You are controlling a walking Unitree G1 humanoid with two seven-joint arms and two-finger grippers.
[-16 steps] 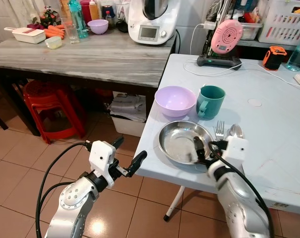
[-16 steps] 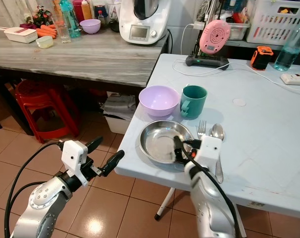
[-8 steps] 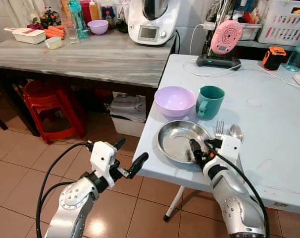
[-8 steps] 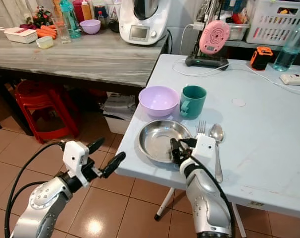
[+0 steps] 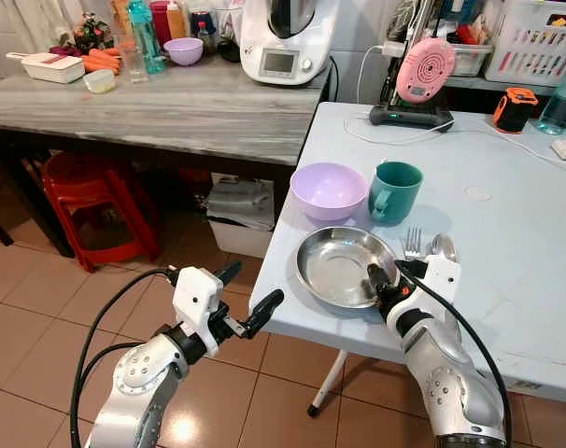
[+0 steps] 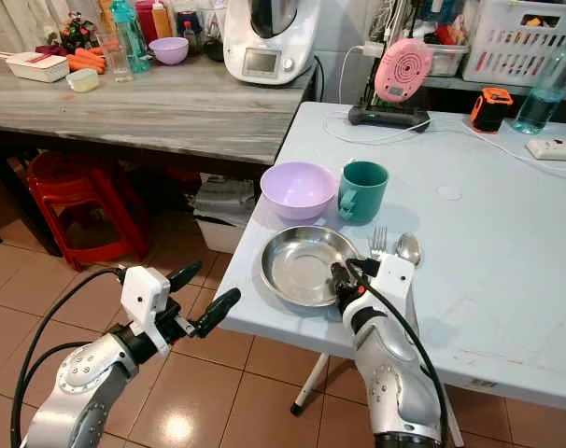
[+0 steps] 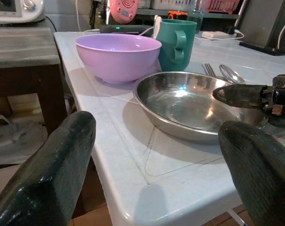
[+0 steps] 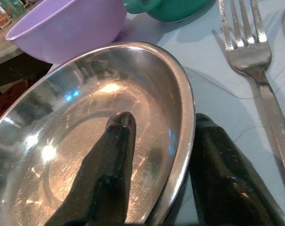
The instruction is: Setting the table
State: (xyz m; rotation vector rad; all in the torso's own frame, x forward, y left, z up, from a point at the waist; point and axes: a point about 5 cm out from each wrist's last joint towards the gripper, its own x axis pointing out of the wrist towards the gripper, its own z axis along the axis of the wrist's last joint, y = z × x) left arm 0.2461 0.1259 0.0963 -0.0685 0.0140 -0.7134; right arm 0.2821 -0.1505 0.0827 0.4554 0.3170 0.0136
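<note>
The left gripper (image 5: 250, 297) hangs released off the near edge of the tabletop (image 5: 507, 233), over the tiled floor (image 5: 40, 308), its two black fingers (image 7: 48, 174) spread wide and touching nothing. On the tabletop, the steel plate (image 5: 339, 266) sits at the near left corner. At 11 o'clock from the plate stands a purple bowl (image 5: 329, 189), and at 1 o'clock a green mug (image 5: 396, 190), the two just beside each other. The right gripper (image 5: 388, 277) is open astride the plate's rim at about 4 o'clock: one finger (image 8: 109, 165) lies inside the dish, the other finger (image 8: 217, 169) is beside the outside of the rim. At 3 o'clock from the plate lie a fork (image 8: 255, 61) and, beyond it, a spoon (image 6: 409, 249), side by side and parallel, partly covered by the right wrist.
</note>
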